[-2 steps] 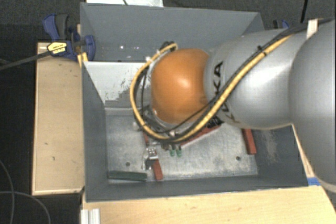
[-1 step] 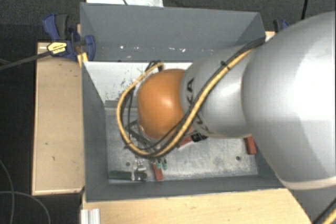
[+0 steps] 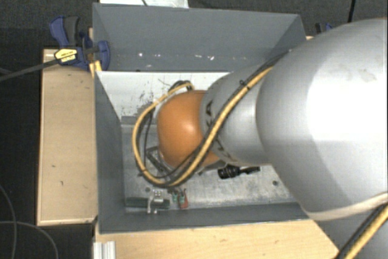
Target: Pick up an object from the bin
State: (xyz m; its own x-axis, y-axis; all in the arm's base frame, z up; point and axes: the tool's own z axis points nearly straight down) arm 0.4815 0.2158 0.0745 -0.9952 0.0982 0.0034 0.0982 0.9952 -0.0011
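Observation:
My gripper is low in the bin's front left corner, mostly hidden under the arm's orange cover, with just a small dark part showing near the front wall. A small red and green thing lies on the floor right beside it. I cannot make out whether they touch. A short black stick-like thing lies on the floor to the right, partly under the arm. A flat grey piece rests against the front wall to the left of the gripper.
The arm reaches in from the right and covers much of the bin's middle and right side. Yellow and black cables loop round the orange cover, close to the left wall. The scuffed floor shows at the back left and front right.

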